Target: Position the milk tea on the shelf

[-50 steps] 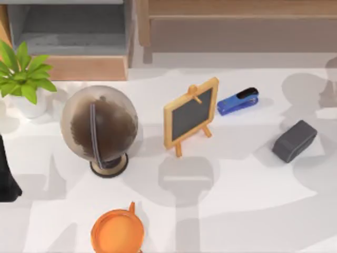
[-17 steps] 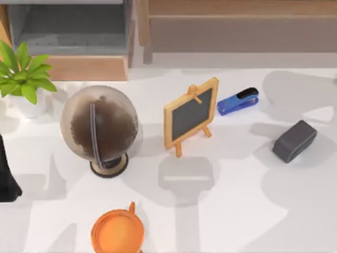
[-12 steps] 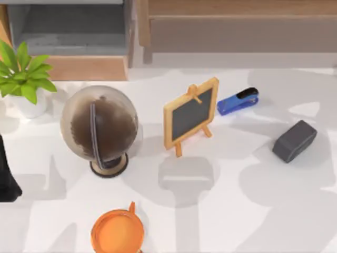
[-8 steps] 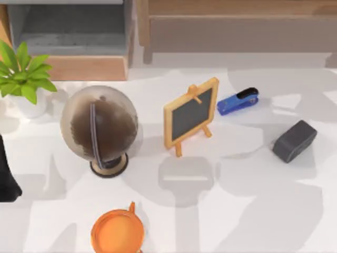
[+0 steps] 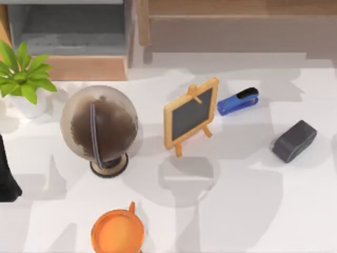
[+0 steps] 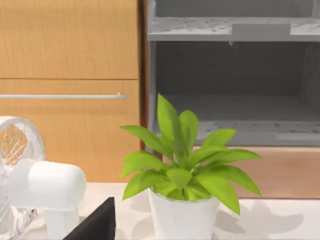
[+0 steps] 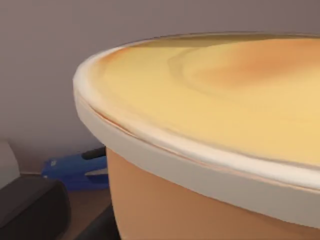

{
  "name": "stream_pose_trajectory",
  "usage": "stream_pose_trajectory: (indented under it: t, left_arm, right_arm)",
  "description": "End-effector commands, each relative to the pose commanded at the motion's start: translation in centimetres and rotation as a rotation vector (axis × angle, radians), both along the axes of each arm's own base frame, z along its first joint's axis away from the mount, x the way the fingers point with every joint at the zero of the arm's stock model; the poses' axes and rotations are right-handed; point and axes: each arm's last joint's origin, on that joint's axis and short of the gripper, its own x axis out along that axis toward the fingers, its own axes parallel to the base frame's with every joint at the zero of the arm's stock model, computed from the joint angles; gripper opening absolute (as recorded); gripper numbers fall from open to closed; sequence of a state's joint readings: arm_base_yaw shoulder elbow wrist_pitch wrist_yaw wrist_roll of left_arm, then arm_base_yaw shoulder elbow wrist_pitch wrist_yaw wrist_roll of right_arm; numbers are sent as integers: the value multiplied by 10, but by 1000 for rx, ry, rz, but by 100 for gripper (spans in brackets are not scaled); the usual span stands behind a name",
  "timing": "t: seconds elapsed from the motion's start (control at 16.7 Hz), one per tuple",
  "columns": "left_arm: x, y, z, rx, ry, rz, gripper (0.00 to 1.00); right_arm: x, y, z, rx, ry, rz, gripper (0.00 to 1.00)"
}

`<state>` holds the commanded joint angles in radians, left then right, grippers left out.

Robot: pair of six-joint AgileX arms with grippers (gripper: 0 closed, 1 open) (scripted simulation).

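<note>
The milk tea [image 5: 117,232] is in my right claw, out of the top view. The shelf [image 5: 68,31] is at the upper left, well apart from it. I cannot tell how the left claw stands.

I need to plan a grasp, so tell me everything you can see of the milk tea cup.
The milk tea is a small round light brown-orange cup with a pale yellowish top and a whitish rim. It looks like smooth plastic. It is upright, close in the right wrist view, partly cut off by the picture's edge. My right claw is holding it.
</note>
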<state>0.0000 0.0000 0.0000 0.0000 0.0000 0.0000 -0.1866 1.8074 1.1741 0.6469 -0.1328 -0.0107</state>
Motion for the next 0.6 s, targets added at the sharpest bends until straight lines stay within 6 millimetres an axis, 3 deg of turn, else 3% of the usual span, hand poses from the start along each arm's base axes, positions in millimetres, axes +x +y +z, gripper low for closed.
stream_pose_trajectory:
  t: [0.6]
  left_arm:
    - [0, 0, 0, 0, 0, 0, 100]
  right_arm:
    - [7, 1, 4, 20, 3, 15, 0]
